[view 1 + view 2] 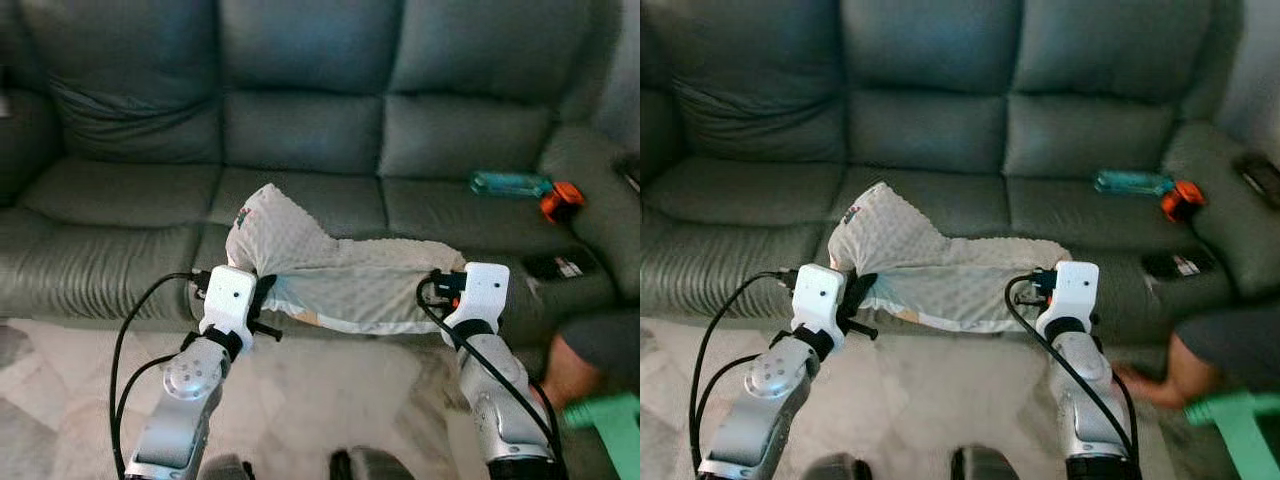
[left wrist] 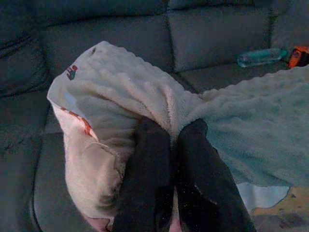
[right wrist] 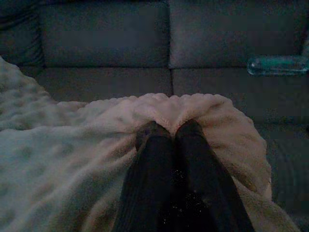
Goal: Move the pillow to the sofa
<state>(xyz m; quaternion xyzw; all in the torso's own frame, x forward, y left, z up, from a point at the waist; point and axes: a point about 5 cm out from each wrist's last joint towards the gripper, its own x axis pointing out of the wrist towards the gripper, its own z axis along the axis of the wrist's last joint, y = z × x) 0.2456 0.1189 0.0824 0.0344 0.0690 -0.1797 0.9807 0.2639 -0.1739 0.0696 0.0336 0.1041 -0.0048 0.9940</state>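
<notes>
Now both grippers, left (image 2: pixel 170 133) and right (image 3: pixel 169 129), jaws pinching cream dimpled pillow (image 1: pixel 350 275) by its ends, over grey sofa (image 1: pixel 300 130) seat edge.

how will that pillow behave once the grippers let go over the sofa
Probably floppy: the pillow sags between the left gripper and right gripper. Its bunched, nubby fabric looks soft and light, so it should slump flat, not roll.

I see a cream pillow (image 1: pixel 340 275) with a bumpy dotted texture and a small red-and-blue print at its corner. The sofa (image 1: pixel 300 130) is dark grey-green leather. My tools' fingers (image 2: pixel 149 183) are black; a teal bottle (image 1: pixel 508 183) lies beside an orange object (image 1: pixel 562 200).
</notes>
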